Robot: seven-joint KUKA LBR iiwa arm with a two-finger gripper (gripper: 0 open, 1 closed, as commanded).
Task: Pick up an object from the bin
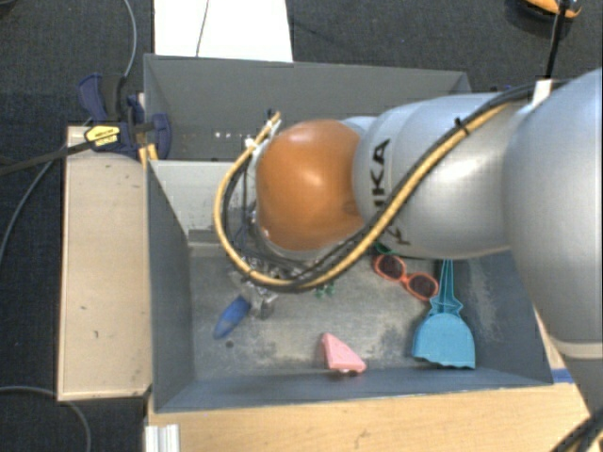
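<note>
The tool [258, 299] hangs low over the left part of the bin floor, under the arm's orange cover [303, 185] and looped cables. Whether it is released or clenched cannot be told, as the cover hides most of it.

The grey metal bin [174, 281] holds a few loose things, most of them well apart from one another. Largest is a light-blue toy scoop [443, 335] with a fan-shaped blade, lying at the right near the front wall. Behind it, just beside its handle, lie orange-red sunglasses [403, 276]. A pink wedge [340, 354] sits at the front middle. A small dark-blue piece [230, 319] lies at the front left, just beside the tool and nearest to it; contact cannot be told. A tiny green bit [326, 291] shows right of the tool.
</note>
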